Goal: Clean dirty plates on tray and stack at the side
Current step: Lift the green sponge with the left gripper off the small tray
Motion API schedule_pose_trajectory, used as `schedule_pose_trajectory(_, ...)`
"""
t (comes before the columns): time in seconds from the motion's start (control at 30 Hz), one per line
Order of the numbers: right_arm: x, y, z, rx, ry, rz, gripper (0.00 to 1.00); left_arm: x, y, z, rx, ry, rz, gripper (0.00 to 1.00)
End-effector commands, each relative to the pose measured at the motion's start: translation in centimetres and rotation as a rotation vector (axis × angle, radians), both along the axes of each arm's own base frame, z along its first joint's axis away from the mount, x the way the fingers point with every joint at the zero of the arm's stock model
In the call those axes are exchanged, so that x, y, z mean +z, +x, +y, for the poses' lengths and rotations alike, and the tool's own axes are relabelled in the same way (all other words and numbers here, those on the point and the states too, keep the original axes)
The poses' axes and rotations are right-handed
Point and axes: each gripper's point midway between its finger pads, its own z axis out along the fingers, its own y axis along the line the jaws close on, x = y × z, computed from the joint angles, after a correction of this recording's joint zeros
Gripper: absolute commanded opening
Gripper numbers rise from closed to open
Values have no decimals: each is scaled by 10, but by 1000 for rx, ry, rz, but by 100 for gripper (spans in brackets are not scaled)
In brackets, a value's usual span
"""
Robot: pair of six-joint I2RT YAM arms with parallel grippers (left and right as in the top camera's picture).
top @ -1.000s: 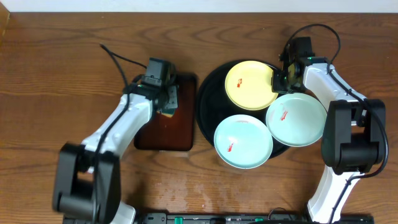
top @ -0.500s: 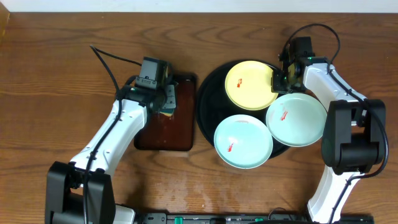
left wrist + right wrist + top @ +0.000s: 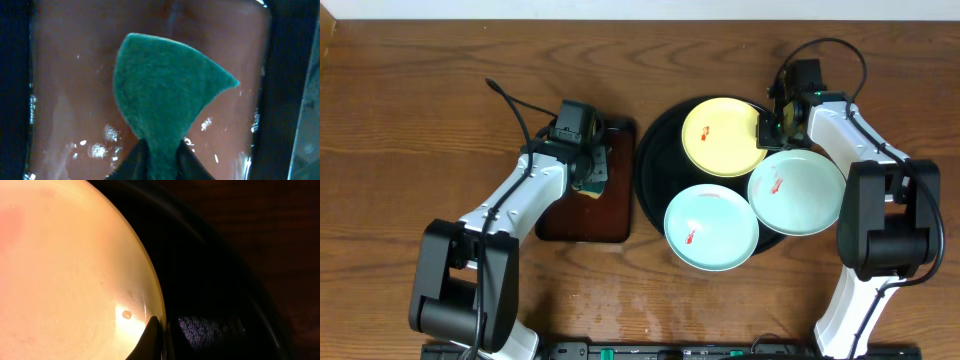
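In the tray [image 3: 647,175], a rear plate [image 3: 723,136], a right plate [image 3: 796,191] and a front plate [image 3: 711,227] are laid. A sponge [image 3: 165,100] is located over a smaller tray [image 3: 585,215], placed left of it on the bench [image 3: 420,100].

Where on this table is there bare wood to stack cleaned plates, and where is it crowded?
Bare: the table left of the brown tray, and the front strip before both trays. Crowded: the black tray, filled by three plates; the trays' gap is narrow.

Black tray [image 3: 648,175] packed w/ three side-by-side plates [image 3: 711,227], little gap btwn them; right arm [image 3: 835,125] crowds its far-right rim. Left arm [image 3: 510,205] slants over brown tray [image 3: 585,218], sponge [image 3: 165,100] pinched in left gripper [image 3: 159,162]. Narrow table [image 3: 400,110] strip btwn trays; open wood far left.
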Motion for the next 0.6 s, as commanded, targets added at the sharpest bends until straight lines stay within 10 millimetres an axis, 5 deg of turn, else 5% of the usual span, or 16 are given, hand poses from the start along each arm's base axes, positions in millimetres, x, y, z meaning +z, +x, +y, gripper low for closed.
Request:
schedule_pose_trajectory(0.0, -4, -4, -1, 18, -22, 13, 2, 1, -1, -1, -3, -2, -2, 29)
schedule_pose_trajectory(0.57, -4, -4, -1, 18, -22, 13, 4, -13, -7, 1, -4, 10, 42, 41)
